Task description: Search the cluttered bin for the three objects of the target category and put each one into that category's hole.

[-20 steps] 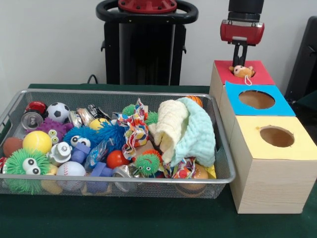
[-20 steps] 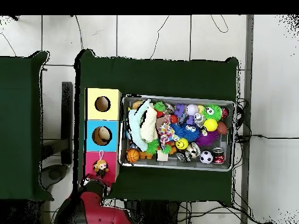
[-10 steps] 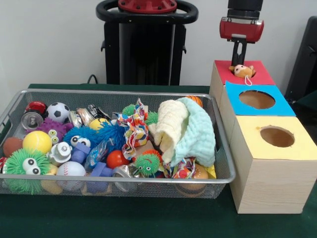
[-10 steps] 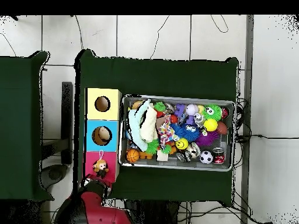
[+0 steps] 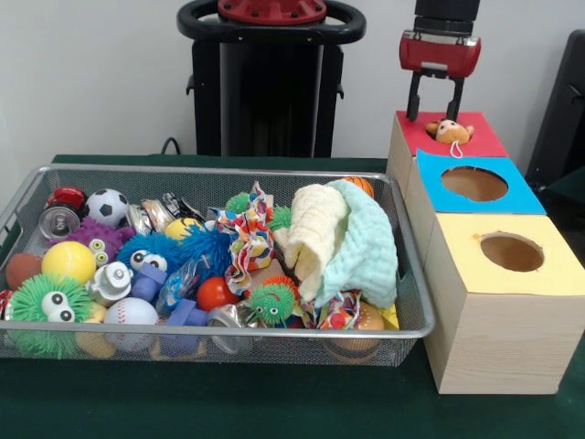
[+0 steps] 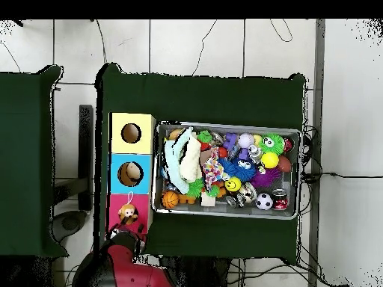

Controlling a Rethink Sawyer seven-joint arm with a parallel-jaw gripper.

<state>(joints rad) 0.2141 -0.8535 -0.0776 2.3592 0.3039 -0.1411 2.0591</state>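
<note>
A small brown monkey plush (image 5: 448, 131) with a white loop lies on top of the red box (image 5: 480, 137), covering its hole. My gripper (image 5: 435, 102) hangs just above and slightly behind it, open and holding nothing. From overhead the monkey plush (image 6: 129, 214) rests on the red box (image 6: 117, 205), and the gripper's fingers reach over the box's edge. The wire bin (image 5: 219, 336) holds several toys: balls, furry creatures with eyes, cans and cloths.
A blue box (image 5: 516, 187) and a yellow box (image 5: 548, 270), each with a round hole, stand in a row in front of the red one. Cream and mint cloths (image 5: 340, 240) cover the bin's right end. A black stand (image 5: 270, 82) rises behind the bin.
The gripper shifted a little left and spread its fingers. The plush stayed on the red box.
</note>
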